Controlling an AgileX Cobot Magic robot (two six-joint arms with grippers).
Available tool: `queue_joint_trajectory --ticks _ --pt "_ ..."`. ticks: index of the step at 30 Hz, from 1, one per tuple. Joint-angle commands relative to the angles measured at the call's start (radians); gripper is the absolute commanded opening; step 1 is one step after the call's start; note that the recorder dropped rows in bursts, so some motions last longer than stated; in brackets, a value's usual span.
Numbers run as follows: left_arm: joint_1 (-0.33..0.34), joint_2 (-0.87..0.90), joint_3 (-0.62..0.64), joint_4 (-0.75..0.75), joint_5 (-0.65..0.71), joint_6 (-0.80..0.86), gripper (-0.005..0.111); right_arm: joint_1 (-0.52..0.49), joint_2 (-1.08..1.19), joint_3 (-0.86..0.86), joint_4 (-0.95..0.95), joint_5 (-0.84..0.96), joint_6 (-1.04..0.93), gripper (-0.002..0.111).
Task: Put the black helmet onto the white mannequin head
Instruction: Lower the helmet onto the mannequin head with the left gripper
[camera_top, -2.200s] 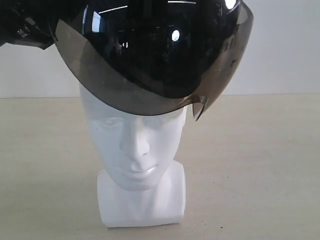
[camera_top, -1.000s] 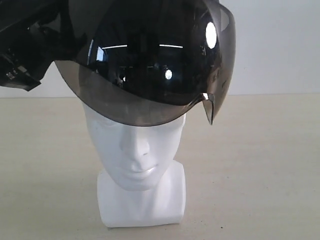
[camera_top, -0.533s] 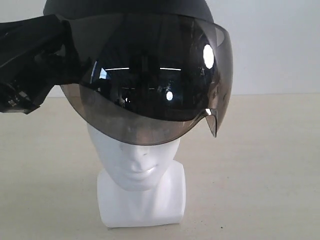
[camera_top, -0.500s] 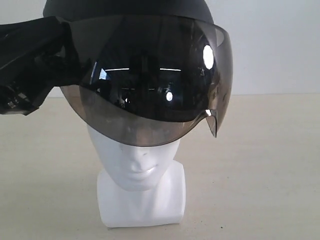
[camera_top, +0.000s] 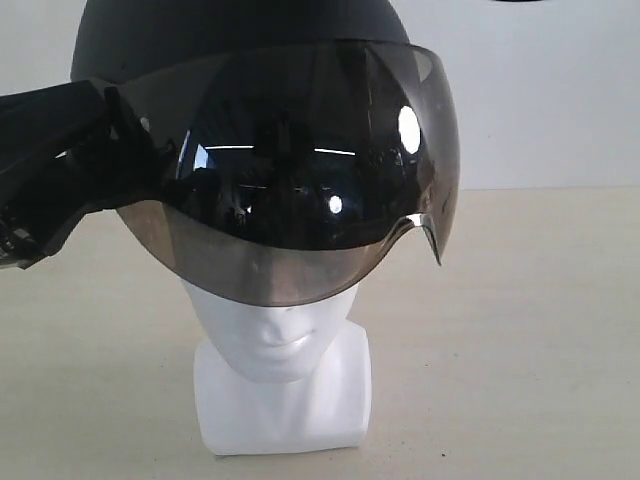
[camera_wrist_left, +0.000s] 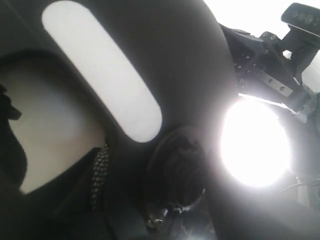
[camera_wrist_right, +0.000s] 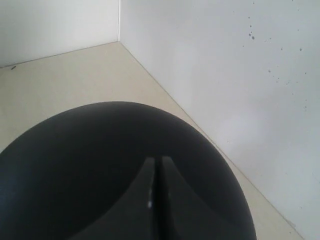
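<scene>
The black helmet (camera_top: 230, 40) sits low over the white mannequin head (camera_top: 278, 340). Its smoky visor (camera_top: 300, 200) hides the forehead, eyes and nose, so only mouth, chin, neck and squarish base (camera_top: 285, 410) show. My left gripper (camera_top: 118, 135) is shut on the helmet's side rim at the left; its jaws are lost in shadow in the left wrist view, where the dark shell (camera_wrist_left: 190, 60) fills the picture. My right gripper (camera_wrist_right: 156, 167) is shut, fingertips pressed together, just above the helmet's crown (camera_wrist_right: 100, 150), holding nothing.
The mannequin stands on a beige tabletop (camera_top: 520, 330) before a white wall (camera_top: 550, 90). The right wrist view shows the wall (camera_wrist_right: 225, 75) meeting the table in a corner close behind the helmet. A bright glare (camera_wrist_left: 255, 145) and arm hardware (camera_wrist_left: 270, 65) show in the left wrist view.
The helmet came down and levelled out over the head, its visor dropping from the brow to below the nose. The left arm lowered with it.
</scene>
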Motion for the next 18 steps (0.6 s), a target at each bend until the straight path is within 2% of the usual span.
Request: queue_joint_trajectory --ticks 1,5,8,11,15,18 --pt "0.028 -0.016 0.012 -0.015 0.048 0.063 0.004 0.006 0.024 0.002 -0.011 0.055 0.008 0.000" --pt "0.028 -0.016 0.012 0.009 0.048 0.063 0.004 0.006 0.024 0.002 -0.028 0.083 0.030 0.000" --pt "0.028 -0.016 0.012 0.090 0.059 0.063 0.004 0.006 0.024 0.002 -0.033 0.113 0.032 0.000" --pt "0.028 -0.016 0.012 0.162 0.102 0.063 0.004 0.006 0.024 0.002 -0.033 0.137 0.032 0.000" --pt "0.028 -0.016 0.012 0.179 0.157 0.063 0.004 0.006 0.024 0.002 -0.035 0.162 0.035 0.000" --pt "0.028 -0.016 0.012 0.198 0.257 0.094 0.004 0.006 0.024 0.002 -0.031 0.178 0.042 0.000"
